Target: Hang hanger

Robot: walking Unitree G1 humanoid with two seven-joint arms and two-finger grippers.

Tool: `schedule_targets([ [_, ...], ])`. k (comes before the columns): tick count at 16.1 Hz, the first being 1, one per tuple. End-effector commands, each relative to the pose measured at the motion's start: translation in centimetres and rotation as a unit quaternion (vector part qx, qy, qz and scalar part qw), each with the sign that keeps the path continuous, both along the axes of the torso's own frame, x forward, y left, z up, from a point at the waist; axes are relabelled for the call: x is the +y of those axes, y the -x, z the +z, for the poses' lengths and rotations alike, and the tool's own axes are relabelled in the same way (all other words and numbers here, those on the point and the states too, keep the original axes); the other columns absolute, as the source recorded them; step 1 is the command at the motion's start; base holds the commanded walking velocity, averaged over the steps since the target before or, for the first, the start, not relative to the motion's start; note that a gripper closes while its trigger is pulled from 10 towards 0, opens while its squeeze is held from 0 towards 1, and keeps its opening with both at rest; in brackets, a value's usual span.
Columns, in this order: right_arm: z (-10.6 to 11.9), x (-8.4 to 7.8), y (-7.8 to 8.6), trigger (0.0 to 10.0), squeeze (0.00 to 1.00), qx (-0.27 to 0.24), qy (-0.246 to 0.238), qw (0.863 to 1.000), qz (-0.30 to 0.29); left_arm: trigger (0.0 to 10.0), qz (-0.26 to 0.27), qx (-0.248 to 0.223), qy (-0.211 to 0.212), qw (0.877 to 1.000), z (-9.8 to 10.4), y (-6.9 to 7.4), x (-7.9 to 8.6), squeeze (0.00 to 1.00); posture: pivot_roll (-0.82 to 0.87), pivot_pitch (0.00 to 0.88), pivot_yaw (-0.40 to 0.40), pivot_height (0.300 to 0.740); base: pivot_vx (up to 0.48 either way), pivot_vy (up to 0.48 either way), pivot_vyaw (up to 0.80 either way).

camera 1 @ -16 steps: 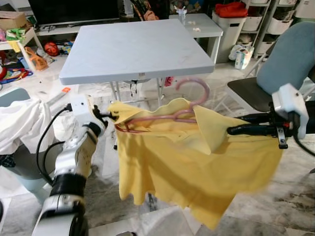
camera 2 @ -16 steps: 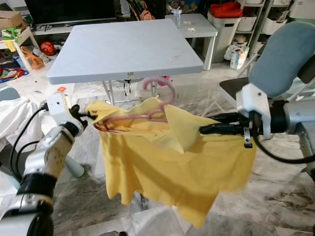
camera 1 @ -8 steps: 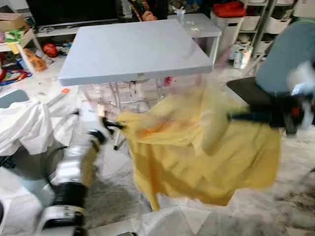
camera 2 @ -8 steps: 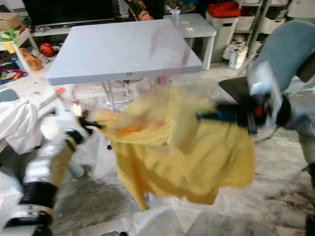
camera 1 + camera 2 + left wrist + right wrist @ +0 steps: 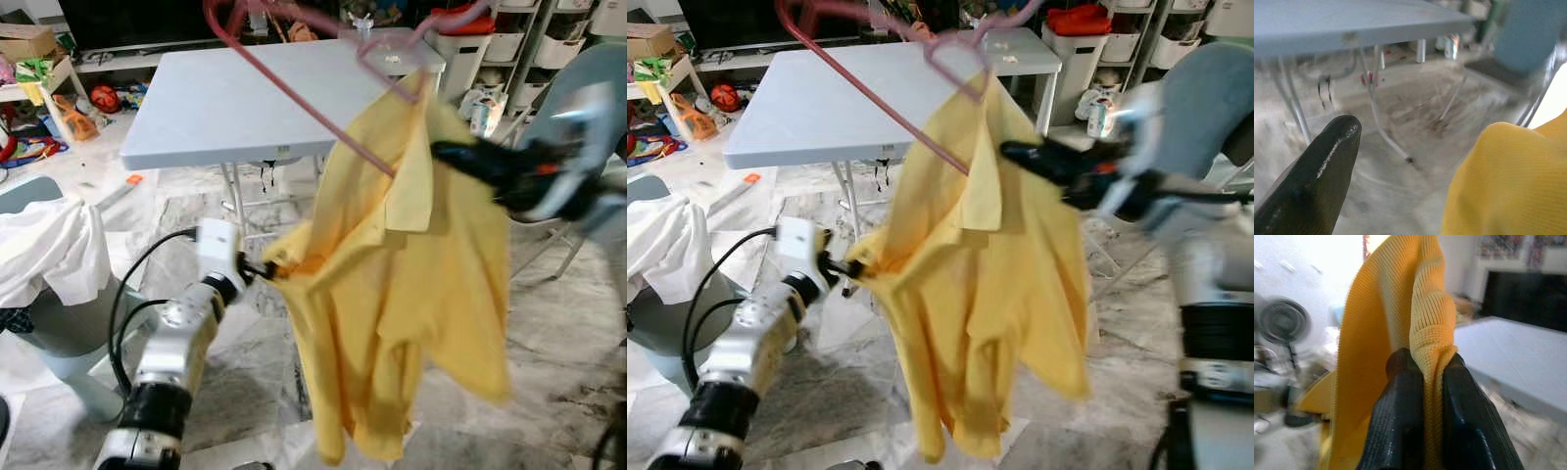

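From the head views the yellow shirt (image 5: 402, 284) dangles off a tilted pink hanger (image 5: 323, 108) in front of the table (image 5: 255, 98), right gripper (image 5: 453, 157) up at the collar, left gripper (image 5: 266, 271) low on a fold. The right wrist view shows fingers (image 5: 1400, 431) clamped tight on fabric. In the left wrist view one finger (image 5: 1317, 181) stands apart from the cloth, so I can't tell its grip; best to level the hanger before lifting.

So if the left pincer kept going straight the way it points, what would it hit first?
Probably the thin metal legs under the grey folding table. The left pincer, gripping the yellow shirt, aims under the tabletop, though depth is unclear.
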State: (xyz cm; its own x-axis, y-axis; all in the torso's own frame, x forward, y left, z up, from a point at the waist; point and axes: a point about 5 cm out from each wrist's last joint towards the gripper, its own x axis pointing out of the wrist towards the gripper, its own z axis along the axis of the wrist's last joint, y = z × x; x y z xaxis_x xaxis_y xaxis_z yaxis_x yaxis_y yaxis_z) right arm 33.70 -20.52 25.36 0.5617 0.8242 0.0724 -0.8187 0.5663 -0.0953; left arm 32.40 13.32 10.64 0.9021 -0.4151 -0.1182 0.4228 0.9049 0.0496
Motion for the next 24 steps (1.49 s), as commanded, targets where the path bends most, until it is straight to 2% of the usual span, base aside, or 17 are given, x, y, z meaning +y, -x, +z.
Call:
schedule_targets([
  [1,-1.4,0.9,-0.4,10.0,0.0,0.008,0.028,0.999,-0.029,10.0,-0.037,-0.05,-0.059,0.996,0.5,0.4,-0.7,1.0,-0.14,0.0,0.045,0.74,0.0,0.0,0.0],
  [2,-2.5,1.4,-0.7,10.0,0.0,0.019,0.033,0.998,-0.053,10.0,-0.049,-0.058,-0.076,0.994,0.3,0.7,-0.6,1.0,-0.13,0.0,0.042,0.74,0.0,0.0,0.0],
  [4,-6.1,2.5,-0.5,10.0,0.0,0.007,0.134,0.988,-0.075,10.0,-0.069,-0.065,-0.112,0.989,-0.3,1.5,-0.1,1.0,-0.12,0.0,0.036,0.74,0.0,0.0,0.0],
  [7,-9.7,1.2,-1.1,10.0,0.0,-0.005,0.246,0.959,-0.138,10.0,-0.11,-0.071,-0.154,0.979,-1.1,2.7,0.5,1.0,-0.1,0.0,0.029,0.74,0.0,0.0,0.0],
  [10,-10.7,-0.6,-1.2,10.0,0.0,-0.021,0.327,0.935,-0.134,10.0,-0.171,-0.041,-0.191,0.966,-2.4,4.1,1.0,1.0,-0.09,0.0,0.028,0.74,0.0,0.0,0.0],
  [12,-10.2,-1.1,-1.8,10.0,0.0,-0.023,0.32,0.934,-0.157,10.0,-0.18,-0.028,-0.243,0.953,-3.2,4.3,1.7,1.0,-0.09,0.0,0.028,0.74,0.0,0.0,0.0],
  [13,-9.7,-1.5,-2.4,10.0,0.0,-0.031,0.317,0.929,-0.187,10.0,-0.178,-0.015,-0.292,0.94,-3.8,4.3,2.7,1.0,-0.09,0.0,0.028,0.74,0.0,0.0,0.0],
  [14,-9.2,-1.7,-3.0,10.0,0.0,-0.038,0.308,0.925,-0.218,10.0,-0.155,-0.002,-0.291,0.944,-4.0,4.0,3.3,1.0,-0.09,0.0,0.028,0.74,0.0,0.0,0.0],
  [15,-8.3,-1.8,-3.4,10.0,0.0,-0.068,0.296,0.918,-0.253,10.0,-0.106,0.032,-0.183,0.977,-3.5,3.7,3.3,1.0,-0.09,0.0,0.028,0.74,0.0,0.0,0.0],
  [17,-6.5,-2.4,-4.2,10.0,0.0,-0.101,0.256,0.906,-0.323,10.0,-0.107,0.045,-0.148,0.982,-3.6,3.9,3.1,1.0,-0.08,0.0,0.028,0.74,0.0,0.0,0.0],
  [18,-6.1,-2.5,-4.4,10.0,0.0,-0.099,0.236,0.908,-0.332,10.0,-0.098,0.047,-0.13,0.986,-3.6,3.9,3.0,1.0,-0.09,0.0,0.029,0.74,0.0,0.0,0.0],
  [19,-5.5,-2.6,-4.6,10.0,0.0,-0.119,0.227,0.903,-0.344,10.0,-0.06,0.034,-0.129,0.989,-3.5,3.3,3.1,1.0,-0.09,0.0,0.032,0.74,0.0,0.0,0.0],
  [20,-5.3,-2.3,-4.5,10.0,0.0,-0.122,0.207,0.91,-0.337,10.0,-0.013,0.034,-0.123,0.992,-3.4,2.8,3.6,1.0,-0.09,0.0,0.031,0.74,0.0,0.0,0.0],
  [21,-5.4,-1.4,-4.4,10.0,0.0,-0.099,0.165,0.937,-0.293,10.0,0.069,0.039,-0.133,0.988,-3.4,1.9,4.9,1.0,-0.09,0.0,0.031,0.74,0.0,0.0,0.0],
  [22,-5.7,0.6,-3.2,10.0,0.0,-0.088,0.137,0.973,-0.166,10.0,0.154,0.027,-0.075,0.985,-2.3,1.0,6.4,1.0,-0.09,0.0,0.031,0.74,0.0,0.0,0.0],
  [23,-6.4,1.6,-2.1,10.0,0.0,-0.086,0.149,0.981,-0.086,10.0,0.221,0.016,-0.036,0.974,-1.5,0.5,7.8,1.0,-0.09,0.0,0.032,0.74,0.0,0.0,0.0],
  [24,-7.0,1.8,-1.5,10.0,0.0,-0.077,0.164,0.982,-0.051,10.0,0.257,0.014,-0.011,0.966,-1.2,0.3,8.6,1.0,-0.09,0.0,0.034,0.74,0.0,0.0,0.0],
])
